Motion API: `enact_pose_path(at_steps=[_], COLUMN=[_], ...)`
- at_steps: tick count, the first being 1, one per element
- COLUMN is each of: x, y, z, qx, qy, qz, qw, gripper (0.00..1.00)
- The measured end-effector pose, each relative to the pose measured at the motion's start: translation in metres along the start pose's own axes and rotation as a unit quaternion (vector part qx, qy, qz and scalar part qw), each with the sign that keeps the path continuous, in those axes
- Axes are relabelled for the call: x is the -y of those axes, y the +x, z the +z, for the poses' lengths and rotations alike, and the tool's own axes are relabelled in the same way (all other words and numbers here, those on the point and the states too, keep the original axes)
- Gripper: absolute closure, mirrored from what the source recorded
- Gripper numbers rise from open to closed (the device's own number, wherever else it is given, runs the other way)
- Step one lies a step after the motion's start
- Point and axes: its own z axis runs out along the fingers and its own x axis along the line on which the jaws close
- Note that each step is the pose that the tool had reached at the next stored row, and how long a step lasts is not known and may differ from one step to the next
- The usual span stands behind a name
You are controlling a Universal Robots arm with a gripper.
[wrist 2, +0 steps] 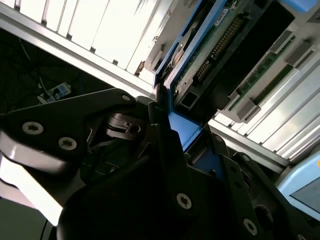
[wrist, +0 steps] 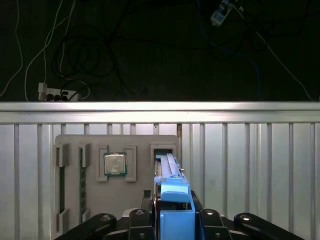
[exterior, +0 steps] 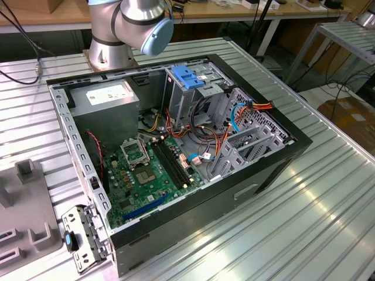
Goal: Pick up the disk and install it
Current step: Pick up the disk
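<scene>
Ribbed aluminium worktop [exterior: 328, 222] carries everything; past its edge, in the first wrist view, lies dark floor with loose cables.

Largest item: open computer case [exterior: 176, 234], board exposed, drive cage [exterior: 188, 79] with a blue cap towards the far side. Arm [exterior: 132, 26] rises beyond the case in the exterior view.

Grey fixture plate [wrist: 115, 200] sits near the worktop edge. The disk [wrist: 169, 167] stands on edge at the plate's slot — cannot tell whether its far end sits in the slot or clear of it. Hand [wrist: 176, 212] is closed narrow on the disk's blue rail, one finger on each side. The second wrist view shows the same grip and the disk's circuit side [wrist 2: 210, 55]. Processor chip [wrist: 114, 163] lies in the neighbouring pocket.

Judgement: the step in hand is the pick-up. Done well, the pull runs straight along the slot walls with no tilt — the plastic rail could slip or bind. Room above the plate looks open. The slot sides are tight and the chip pocket is close beside.
</scene>
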Motion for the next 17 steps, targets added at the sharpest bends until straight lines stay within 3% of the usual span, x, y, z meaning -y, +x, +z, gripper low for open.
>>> enact_pose_path(at_steps=[17], x=[0.0000], y=[-0.0001], z=[-0.0256], qx=[0.0000], qy=[0.0001], qz=[0.000], qw=[1.00000], gripper=[0.63])
